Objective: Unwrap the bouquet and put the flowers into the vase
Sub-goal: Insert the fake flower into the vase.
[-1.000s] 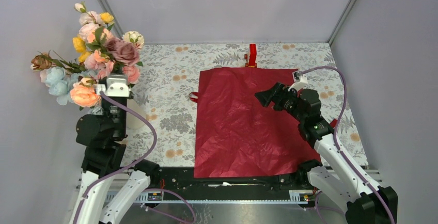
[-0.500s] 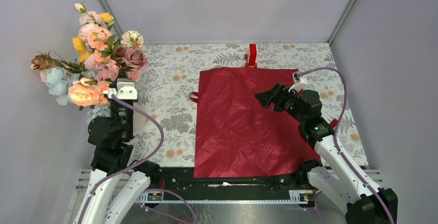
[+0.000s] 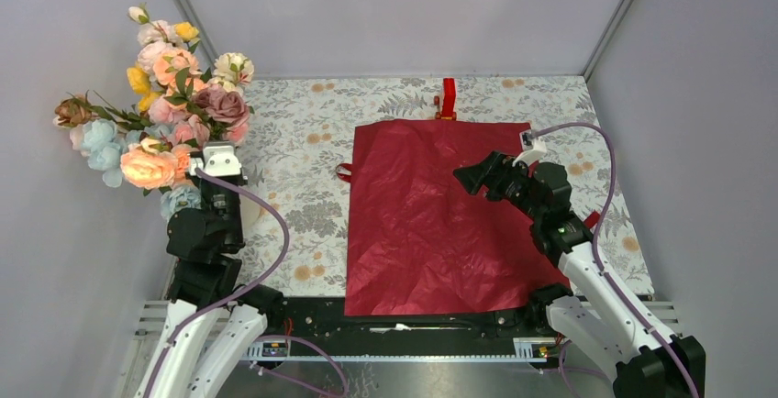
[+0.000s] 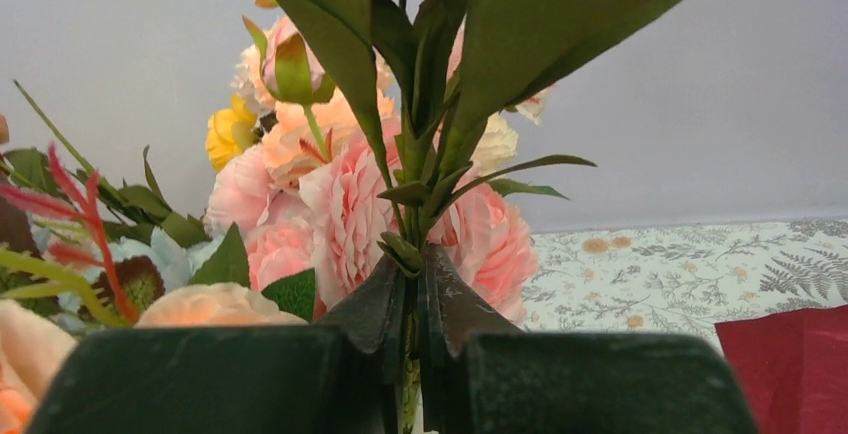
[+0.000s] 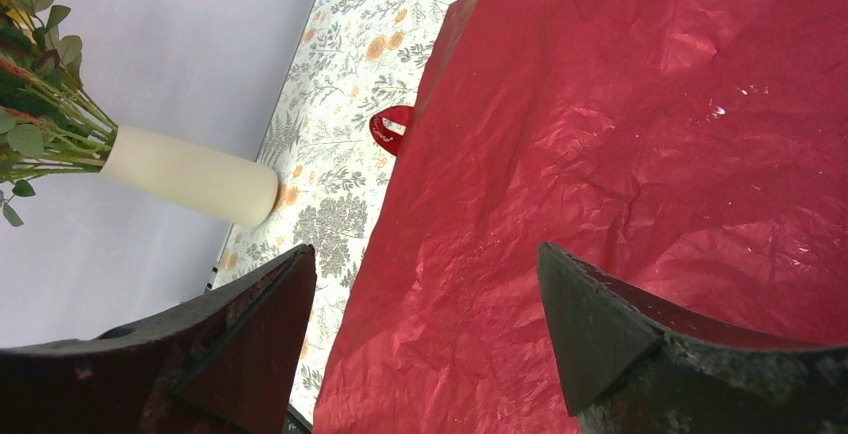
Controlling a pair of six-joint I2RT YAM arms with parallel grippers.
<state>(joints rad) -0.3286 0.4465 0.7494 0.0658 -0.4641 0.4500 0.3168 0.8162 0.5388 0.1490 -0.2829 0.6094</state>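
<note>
I'm seating the flowers [image 3: 96,137] in the vase [image 5: 190,174] — left gripper [image 4: 420,264] clamping their stems, right gripper [image 5: 422,254] hanging wide over the flat paper [image 3: 431,215] (unwrapping looks done). Next I'm expecting a gentle release — no tipping the vase.

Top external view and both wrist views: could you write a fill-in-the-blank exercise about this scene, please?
1. The left tool is ___ on a flower stem.
2. The right tool hangs ___ above the wrapping paper.
3. The paper's colour is ___.
4. The vase stands to the paper's ___.
Missing words: shut; open; red; left.
</note>
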